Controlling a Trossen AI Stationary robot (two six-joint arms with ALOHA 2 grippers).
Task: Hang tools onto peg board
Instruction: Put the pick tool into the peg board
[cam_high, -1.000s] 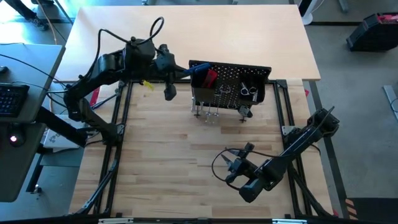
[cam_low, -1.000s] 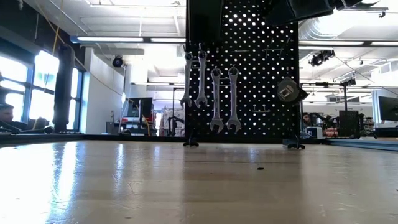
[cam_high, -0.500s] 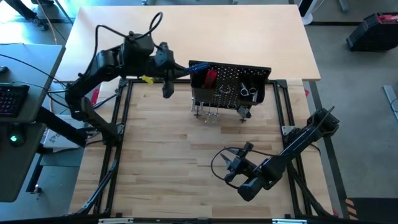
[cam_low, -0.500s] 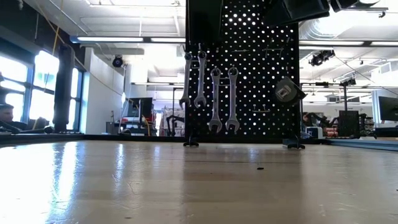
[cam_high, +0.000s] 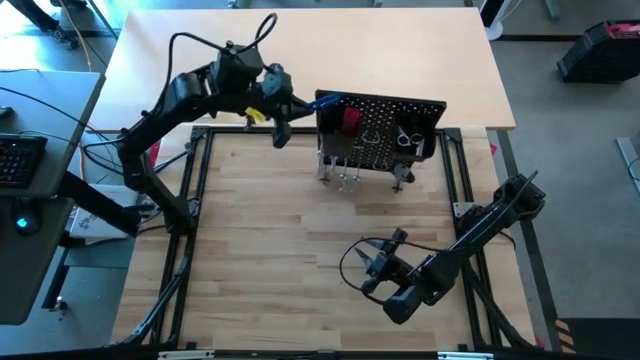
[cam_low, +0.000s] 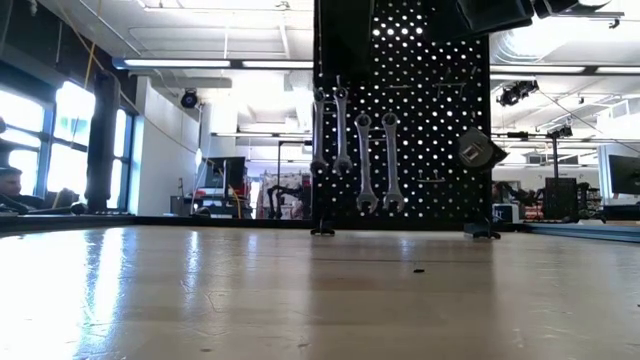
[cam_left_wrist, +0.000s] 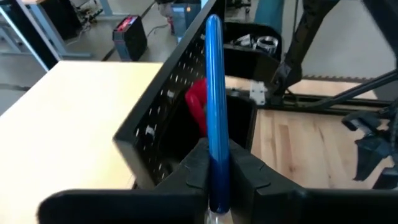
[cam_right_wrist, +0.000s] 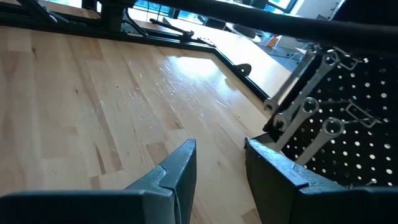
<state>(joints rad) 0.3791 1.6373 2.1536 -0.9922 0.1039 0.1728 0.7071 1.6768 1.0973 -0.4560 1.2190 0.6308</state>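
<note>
The black peg board (cam_high: 385, 118) stands upright at the table's far side. Slim silver wrenches (cam_low: 365, 160) hang on its front beside a round dark tool (cam_low: 478, 150), and a red-handled tool (cam_left_wrist: 198, 102) sits behind its left end. My left gripper (cam_high: 283, 112) hovers left of the board, shut on a blue-shafted tool (cam_left_wrist: 214, 87) whose tip reaches over the board's top left corner (cam_high: 322, 99). My right gripper (cam_high: 375, 265) waits open near the table's front, with nothing between its fingers (cam_right_wrist: 180, 165). My left gripper pinches the blue tool's shaft near its lower end (cam_left_wrist: 216, 177) between its two fingers (cam_left_wrist: 249, 171). The shaft lies along the fingers and sticks out ahead of them, slanting from the table's left toward the board. It is clear of the table. Whether its tip touches the board, I cannot tell.
A black tubular frame (cam_high: 200, 180) borders the wooden work surface. A pale tabletop (cam_high: 300, 50) stretches behind the board. The wood between the board and my right gripper (cam_high: 300, 210) is bare. Cables loop off both arms.
My left gripper has moved toward the table's right and far side with the blue tool. The peg board, with its hanging wrenches, has slid a little toward the table's right edge and stays upright.
</note>
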